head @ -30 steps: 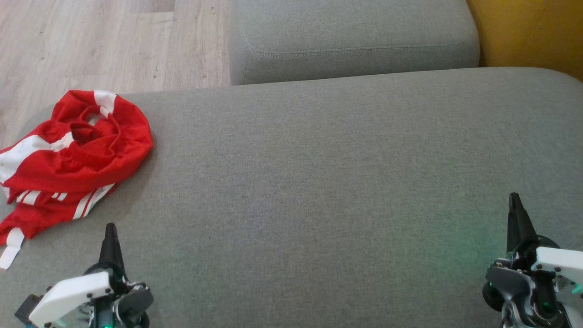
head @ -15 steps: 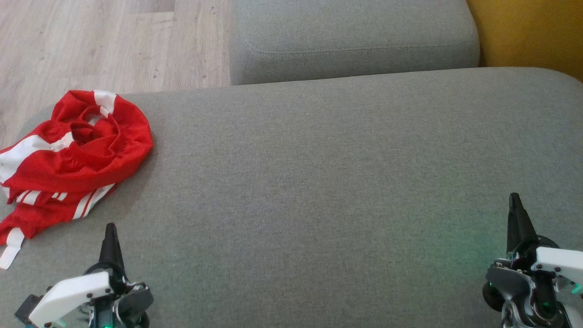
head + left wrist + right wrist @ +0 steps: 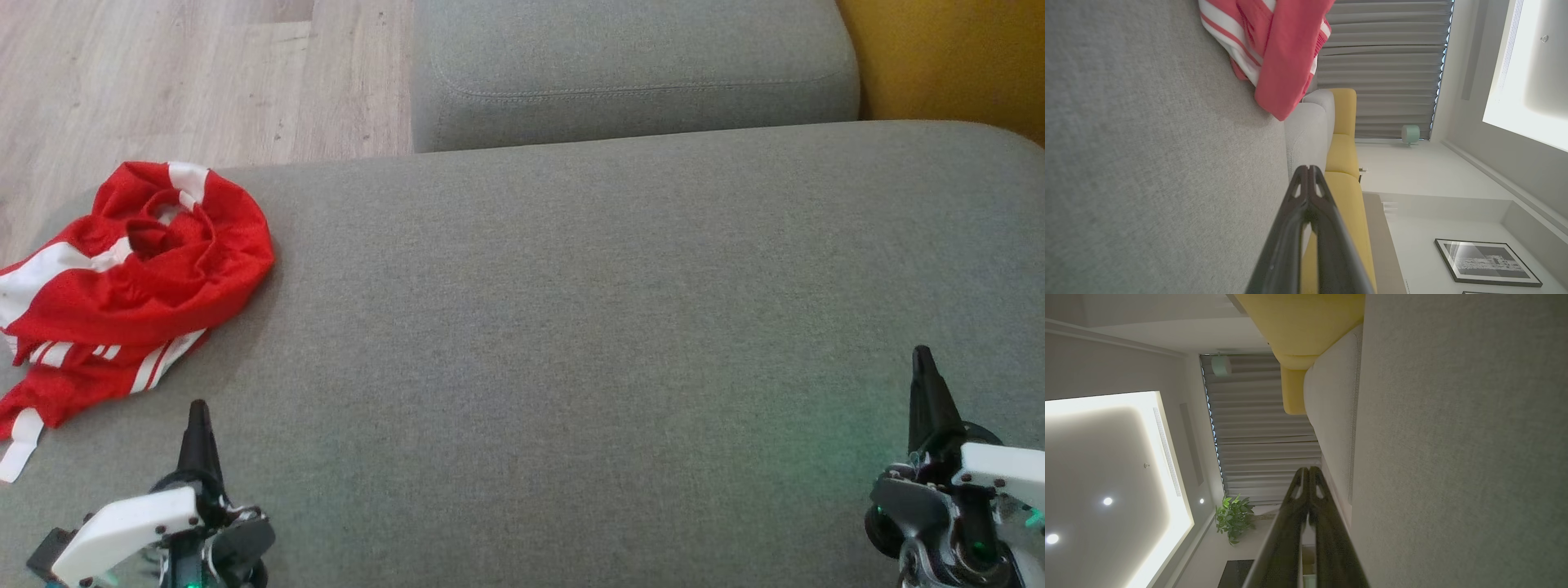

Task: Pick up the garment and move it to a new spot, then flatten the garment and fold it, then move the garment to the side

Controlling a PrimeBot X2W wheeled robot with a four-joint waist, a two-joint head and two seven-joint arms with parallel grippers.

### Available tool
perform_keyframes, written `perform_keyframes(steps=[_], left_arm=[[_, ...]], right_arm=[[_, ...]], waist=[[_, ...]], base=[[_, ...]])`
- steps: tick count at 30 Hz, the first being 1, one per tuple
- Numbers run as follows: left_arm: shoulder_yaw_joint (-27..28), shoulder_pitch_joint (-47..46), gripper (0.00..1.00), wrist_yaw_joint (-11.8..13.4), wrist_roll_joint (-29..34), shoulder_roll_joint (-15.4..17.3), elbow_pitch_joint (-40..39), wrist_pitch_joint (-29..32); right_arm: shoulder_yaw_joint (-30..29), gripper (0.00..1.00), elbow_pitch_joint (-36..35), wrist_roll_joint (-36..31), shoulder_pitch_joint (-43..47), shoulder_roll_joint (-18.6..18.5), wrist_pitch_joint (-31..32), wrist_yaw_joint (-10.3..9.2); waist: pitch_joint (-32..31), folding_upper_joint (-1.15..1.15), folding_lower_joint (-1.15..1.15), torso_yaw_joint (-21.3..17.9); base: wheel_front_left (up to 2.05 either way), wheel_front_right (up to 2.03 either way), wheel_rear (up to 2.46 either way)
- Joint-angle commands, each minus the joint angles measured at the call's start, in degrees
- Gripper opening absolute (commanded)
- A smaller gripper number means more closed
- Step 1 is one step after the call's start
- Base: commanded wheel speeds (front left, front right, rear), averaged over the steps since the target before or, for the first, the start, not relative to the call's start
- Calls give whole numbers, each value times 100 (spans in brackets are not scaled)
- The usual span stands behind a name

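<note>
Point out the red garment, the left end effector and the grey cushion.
red garment [image 3: 163, 269], head view, crumpled red middle
left end effector [image 3: 197, 412], head view, shut fingertips
grey cushion [image 3: 571, 327], head view, bare top surface

My head camera looks steeply down on the grey sofa seat [image 3: 571, 327] from above, with the garment [image 3: 139, 269] at nine o'clock. Both wrist cameras sit low and close over that same seat, rolled sideways (cushion one side, ceiling the other), facing the yellow sofa [image 3: 1343, 159]; the left's shares the garment, near twelve o'clock.
</note>
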Motion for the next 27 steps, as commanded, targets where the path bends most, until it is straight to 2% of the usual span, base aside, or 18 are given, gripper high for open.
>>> perform_keyframes(steps=[1, 13, 14, 18, 27], left_arm=[[200, -294, 0, -40, 49, 28, -187, 40], [200, -294, 0, -40, 49, 28, -187, 40], [-1, -1, 100, 1, 1, 0, -1, -1], [-61, 205, 100, 4, -2, -13, 369, -4], [-175, 182, 100, 1, 189, -10, 326, -155]], right_arm=[[128, 0, -214, -16, -306, -36, 33, -3], [128, 0, -214, -16, -306, -36, 32, -3], [2, 100, -1, 1, -1, 0, 0, 0], [14, 100, 384, 1, 212, 29, -1, 0], [206, 100, 341, -152, 180, 21, -153, 0]], waist=[[0, 0, 0, 0], [0, 0, 0, 0], [0, 0, 0, 0], [0, 0, 0, 0], [-41, 0, 0, 4]], base=[[0, 0, 0], [0, 0, 0], [0, 0, 0], [0, 0, 0], [0, 0, 0]])
